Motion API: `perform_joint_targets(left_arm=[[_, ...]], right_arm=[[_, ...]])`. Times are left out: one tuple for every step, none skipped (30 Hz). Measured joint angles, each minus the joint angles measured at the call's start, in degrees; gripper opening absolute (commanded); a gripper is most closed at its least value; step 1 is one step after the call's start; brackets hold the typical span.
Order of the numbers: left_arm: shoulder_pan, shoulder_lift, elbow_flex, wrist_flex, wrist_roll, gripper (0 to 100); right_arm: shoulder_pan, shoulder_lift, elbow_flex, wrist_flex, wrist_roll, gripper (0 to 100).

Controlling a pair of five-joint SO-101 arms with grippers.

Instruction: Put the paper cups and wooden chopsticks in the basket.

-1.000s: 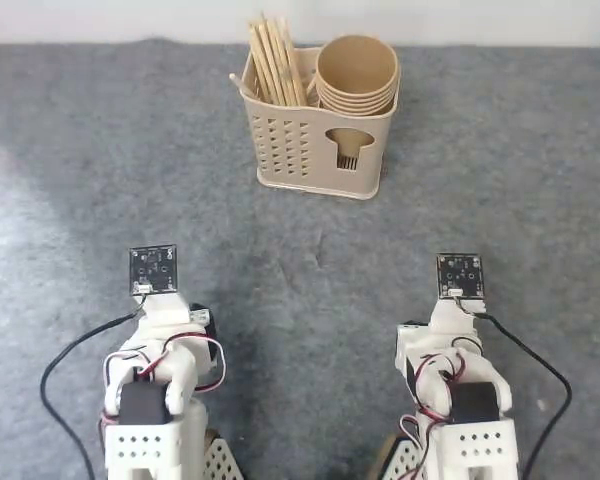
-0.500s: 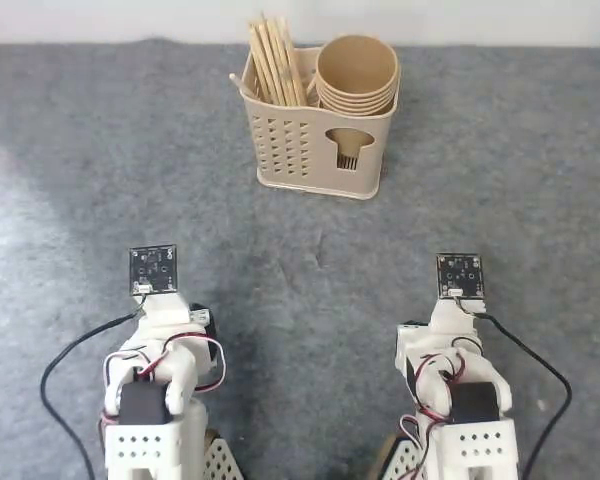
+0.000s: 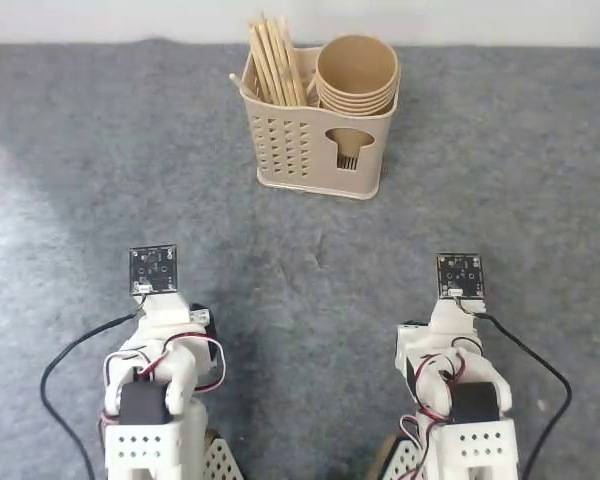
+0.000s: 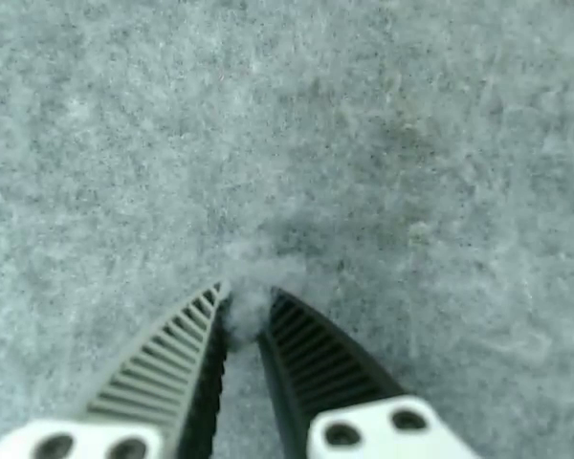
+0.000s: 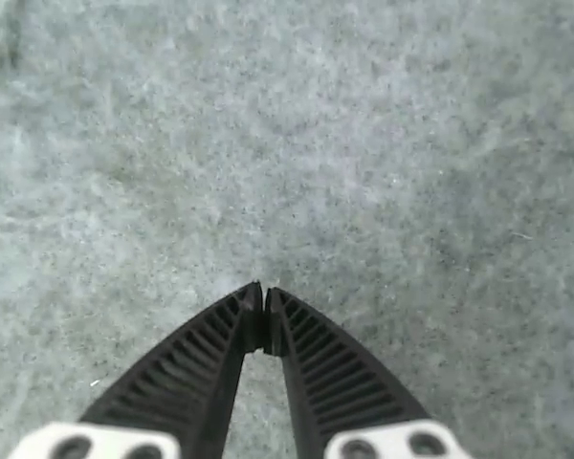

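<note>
At the near edge of the grey surface [image 3: 70,200], the left arm [image 3: 152,395] and right arm [image 3: 458,400] sat folded back, well apart. The left gripper [image 4: 245,308] was pressed together over bare surface, holding nothing. The right gripper [image 5: 264,317] was likewise closed and empty. At the far edge, near the middle, stood the basket [image 3: 300,150], with the wooden chopsticks [image 3: 273,62] upright in its left side and the paper cups [image 3: 357,68] stacked beside them. The task looked done. The cups would likely be light and crushable, best pinched at the rim. The chopsticks would be stiff, slim and prone to rolling, best gripped mid-length.
</note>
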Motion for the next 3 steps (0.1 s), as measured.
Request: perform_joint_targets(left_arm=[[0.00,0.00,0.00,0.00,0.00,1],[0.00,0.00,0.00,0.00,0.00,1],[0.00,0.00,0.00,0.00,0.00,1]], right_arm=[[0.00,0.00,0.00,0.00,0.00,0.8],[0.00,0.00,0.00,0.00,0.00,0.8],[0.00,0.00,0.00,0.00,0.00,0.8]])
